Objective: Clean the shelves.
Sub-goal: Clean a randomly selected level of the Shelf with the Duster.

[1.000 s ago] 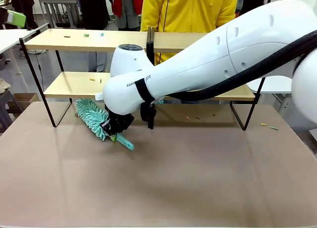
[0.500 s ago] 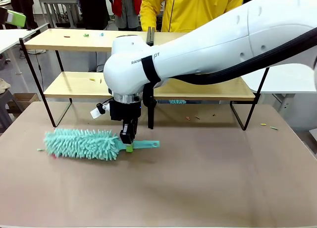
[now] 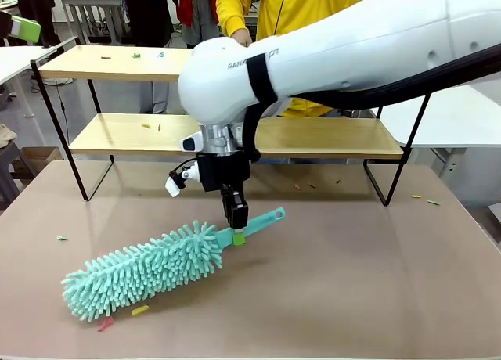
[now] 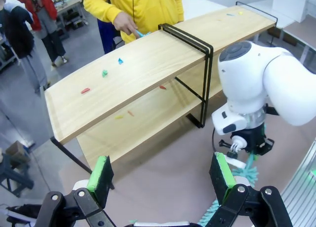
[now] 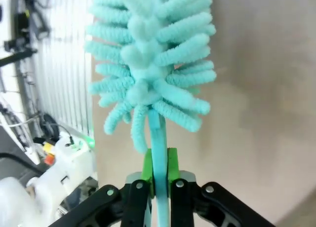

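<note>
The shelves (image 3: 117,63) stand across the back of the brown table (image 3: 368,282), two light-wood boards in a black frame. Small coloured scraps (image 3: 135,55) lie on the upper board. My right gripper (image 3: 237,225) hangs in front of the lower board, shut on the handle of a teal fluffy duster (image 3: 145,270). The duster's head lies slanted toward the table's front left. In the right wrist view the duster (image 5: 153,54) rises straight out of the shut right gripper (image 5: 159,173). My left gripper (image 4: 161,173) is open and holds nothing, high over the table, in front of the shelves (image 4: 148,64).
A person in a yellow jacket (image 3: 313,8) stands behind the shelves, one hand (image 4: 127,27) at the upper board's far edge. Loose scraps (image 3: 139,309) lie on the table by the duster's head, with more (image 3: 419,196) at the right. White side tables (image 3: 16,59) flank the rack.
My right gripper moved right and turned. The duster's head swung from the shelf's left leg out to the table's front left, and scraps now lie beside it.
</note>
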You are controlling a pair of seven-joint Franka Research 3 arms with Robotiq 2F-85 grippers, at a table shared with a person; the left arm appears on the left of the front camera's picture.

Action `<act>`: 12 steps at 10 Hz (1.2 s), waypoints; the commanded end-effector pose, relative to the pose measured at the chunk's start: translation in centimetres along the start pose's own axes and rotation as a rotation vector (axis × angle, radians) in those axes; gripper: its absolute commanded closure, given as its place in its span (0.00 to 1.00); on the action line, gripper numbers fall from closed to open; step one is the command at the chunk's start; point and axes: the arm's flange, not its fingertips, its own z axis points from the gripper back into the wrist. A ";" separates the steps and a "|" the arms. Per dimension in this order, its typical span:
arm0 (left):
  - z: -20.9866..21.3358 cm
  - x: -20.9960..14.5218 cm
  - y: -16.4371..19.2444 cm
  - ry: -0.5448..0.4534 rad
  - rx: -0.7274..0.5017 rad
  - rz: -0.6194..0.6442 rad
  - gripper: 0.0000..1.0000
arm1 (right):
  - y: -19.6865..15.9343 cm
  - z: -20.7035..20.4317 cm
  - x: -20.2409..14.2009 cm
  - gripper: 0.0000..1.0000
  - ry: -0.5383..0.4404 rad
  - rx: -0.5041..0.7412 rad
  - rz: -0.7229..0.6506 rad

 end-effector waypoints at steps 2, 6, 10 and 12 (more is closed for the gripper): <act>-0.2 -0.1 0.1 -0.006 0.000 0.000 0.00 | 2.6 0.7 -3.8 0.88 -0.298 -0.061 0.013; -0.2 -0.1 0.1 -0.006 0.000 0.000 0.00 | 5.2 1.3 -8.0 0.88 -0.437 -0.061 -0.374; -0.2 -0.1 0.1 -0.006 0.000 0.000 0.00 | 11.3 1.8 -11.5 0.88 -0.473 -0.090 -0.435; -0.2 -0.1 0.1 -0.006 0.000 0.000 0.00 | 16.9 3.1 -15.5 0.88 -0.499 -0.025 -0.449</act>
